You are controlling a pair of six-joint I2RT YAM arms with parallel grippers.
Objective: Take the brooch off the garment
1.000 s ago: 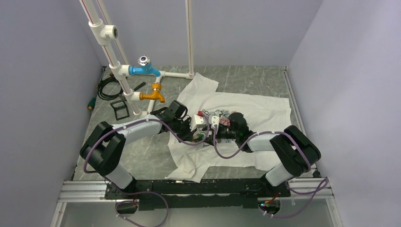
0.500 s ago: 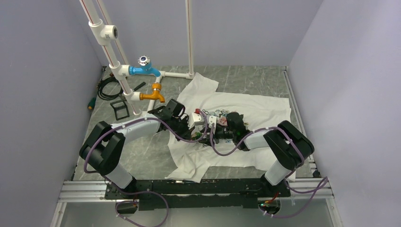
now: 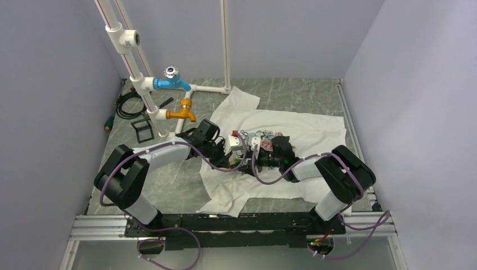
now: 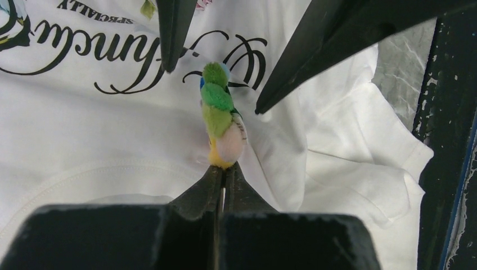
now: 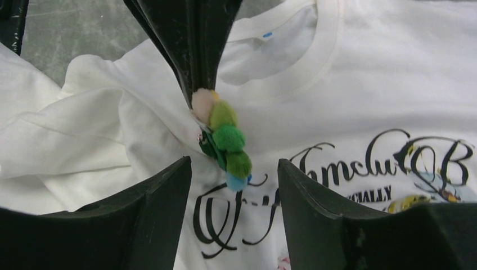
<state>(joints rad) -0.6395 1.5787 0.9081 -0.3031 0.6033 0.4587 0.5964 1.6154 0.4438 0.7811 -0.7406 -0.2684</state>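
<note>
The garment (image 3: 315, 132) is a white T-shirt with black cursive lettering, spread on the table. The brooch (image 4: 216, 107) is a small fuzzy pin of yellow, green and blue, standing up off the cloth near the collar. My left gripper (image 4: 223, 167) is shut on the brooch's yellow end, holding it above the shirt. From the opposite side my right gripper (image 5: 233, 163) is open, and the brooch's (image 5: 226, 138) blue end sits between its fingers without touching them. In the top view both grippers meet over the shirt's chest (image 3: 250, 154), the brooch's green part showing between them.
A white pipe frame with a blue tap (image 3: 171, 83) and an orange tap (image 3: 183, 113) stands at the back left. A coiled black cable (image 3: 128, 104) and a small black frame (image 3: 143, 130) lie beside it. Pale lavender walls close in on three sides.
My right arm has turned a little, its jaws widening slightly. The left gripper has stayed clamped on the brooch.
</note>
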